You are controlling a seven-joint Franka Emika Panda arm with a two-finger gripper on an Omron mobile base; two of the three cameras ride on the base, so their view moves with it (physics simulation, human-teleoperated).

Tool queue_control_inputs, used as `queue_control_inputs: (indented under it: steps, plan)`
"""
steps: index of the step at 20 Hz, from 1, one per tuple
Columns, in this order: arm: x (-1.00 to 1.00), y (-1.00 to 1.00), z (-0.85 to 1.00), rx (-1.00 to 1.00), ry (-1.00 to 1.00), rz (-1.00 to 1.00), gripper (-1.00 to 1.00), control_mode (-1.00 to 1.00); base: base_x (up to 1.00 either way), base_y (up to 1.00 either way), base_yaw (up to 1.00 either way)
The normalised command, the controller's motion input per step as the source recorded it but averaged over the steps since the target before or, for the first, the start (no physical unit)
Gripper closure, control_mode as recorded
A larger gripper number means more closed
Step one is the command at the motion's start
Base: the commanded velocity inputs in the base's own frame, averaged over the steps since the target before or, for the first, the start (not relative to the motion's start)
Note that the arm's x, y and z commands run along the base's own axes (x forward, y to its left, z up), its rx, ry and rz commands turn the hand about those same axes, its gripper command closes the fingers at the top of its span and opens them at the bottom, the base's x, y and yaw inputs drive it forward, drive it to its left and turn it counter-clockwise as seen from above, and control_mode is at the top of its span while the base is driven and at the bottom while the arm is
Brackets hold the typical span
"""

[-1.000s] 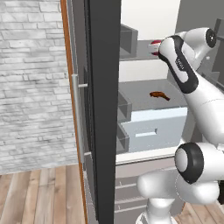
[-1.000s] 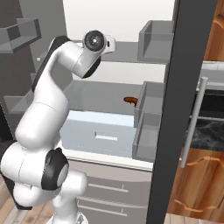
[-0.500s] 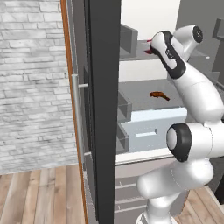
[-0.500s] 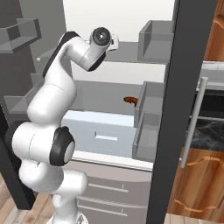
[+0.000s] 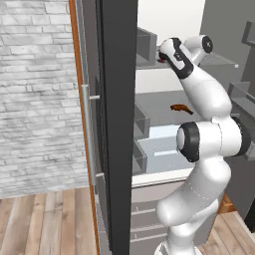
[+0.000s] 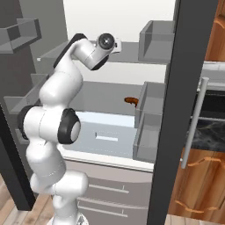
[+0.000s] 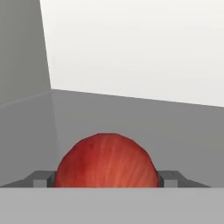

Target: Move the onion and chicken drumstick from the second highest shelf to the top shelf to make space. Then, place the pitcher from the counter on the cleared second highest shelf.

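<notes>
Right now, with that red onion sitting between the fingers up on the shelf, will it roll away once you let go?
Probably a little: the onion is round and glossy, so it could roll on the flat shelf. It looks firm, unlikely to squash. The side wall might stop it.

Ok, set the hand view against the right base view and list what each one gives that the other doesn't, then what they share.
Hand view: the onion close up, red and glossy, sitting between the gripper with a fingertip against each side.
Right base view: the chicken drumstick lying on the second highest shelf, the white arm reaching up to the level above it, and the black marble counter at right.
Shared: the fridge's white back wall and grey interior.
</notes>
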Motion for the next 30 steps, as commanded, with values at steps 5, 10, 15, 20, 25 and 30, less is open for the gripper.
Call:
queue_control_inputs:
  steps: [5,10,15,20,25,30]
  plan:
    - [0.94,0.10,-0.03,0.00,0.08,0.00,1.00,-1.00,0.00,0.00,0.00]
    - [0.75,0.19,-0.30,0.00,0.02,0.00,-1.00,-1.00,0.00,0.00,0.00]
    - [0.31,0.08,-0.50,0.00,0.00,0.00,-1.00,-1.00,0.00,0.00,0.00]
    - [0.01,0.00,-0.61,0.00,-0.08,0.00,-1.00,-1.00,0.00,0.00,0.00]
    - [0.00,0.00,-0.63,0.00,-0.15,-0.03,-1.00,-1.00,0.00,0.00,0.00]
    - [-0.15,0.01,-0.35,0.00,-0.05,-0.05,-1.00,-1.00,0.00,0.00,0.00]
